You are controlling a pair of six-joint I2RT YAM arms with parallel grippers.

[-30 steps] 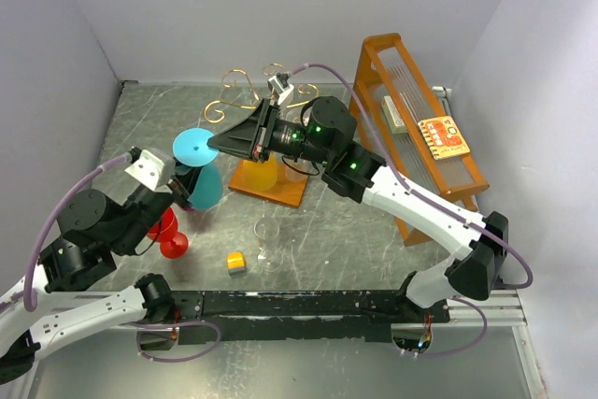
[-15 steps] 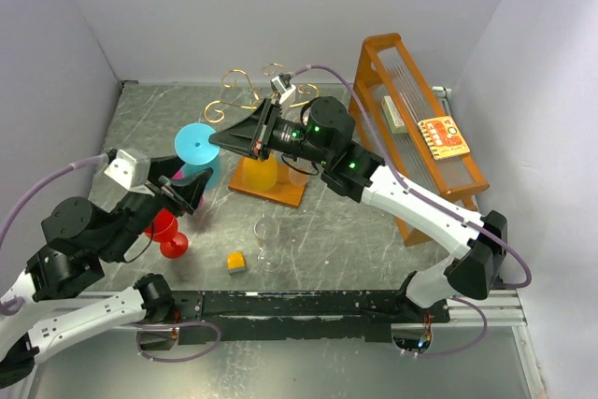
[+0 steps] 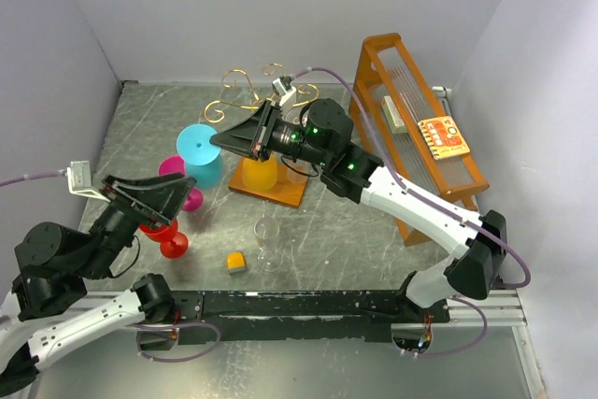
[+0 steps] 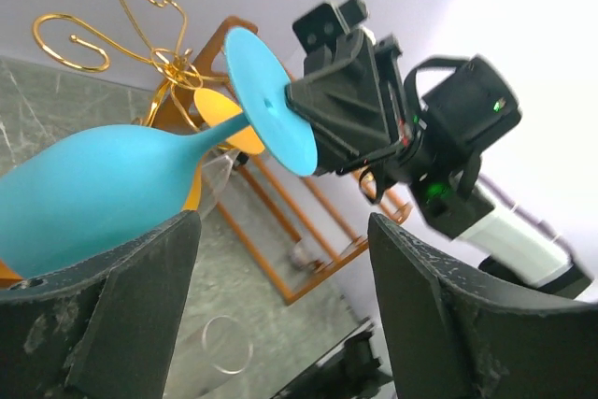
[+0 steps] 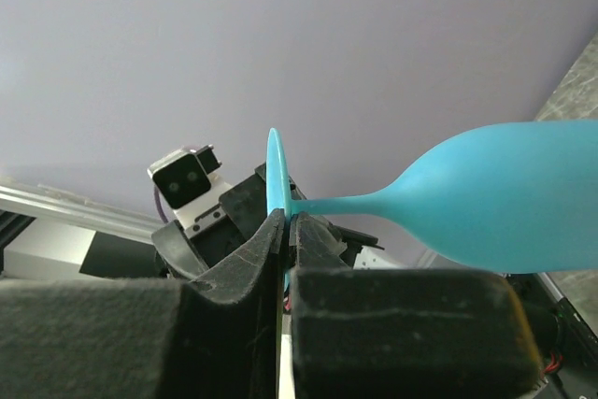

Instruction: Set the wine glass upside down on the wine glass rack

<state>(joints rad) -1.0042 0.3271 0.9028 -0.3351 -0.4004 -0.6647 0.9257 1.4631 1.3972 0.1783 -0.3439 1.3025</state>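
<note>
The blue wine glass (image 3: 198,149) hangs foot-up just left of the wine glass rack, a gold wire tree (image 3: 245,91) on an orange-brown base (image 3: 285,192). My right gripper (image 3: 218,140) is shut on the rim of the glass's flat foot (image 5: 274,163), with the bowl (image 5: 509,203) beyond it. My left gripper (image 3: 180,195) stands open, near and to the left of the glass and apart from it. In the left wrist view the bowl (image 4: 89,195) lies past my open left gripper (image 4: 283,226), in front of the gold scrolls (image 4: 103,39).
A pink glass (image 3: 190,195) and a red glass (image 3: 171,242) stand under my left gripper. A clear glass (image 3: 266,240) and a small yellow block (image 3: 236,262) sit near the front. A yellow glass hangs foot-up from the rack. A tall orange slatted frame (image 3: 411,128) stands at the right.
My left gripper has opened, let go of the blue glass and pulled back toward the near left. The right gripper stays shut on the foot, and the glass has barely moved.
</note>
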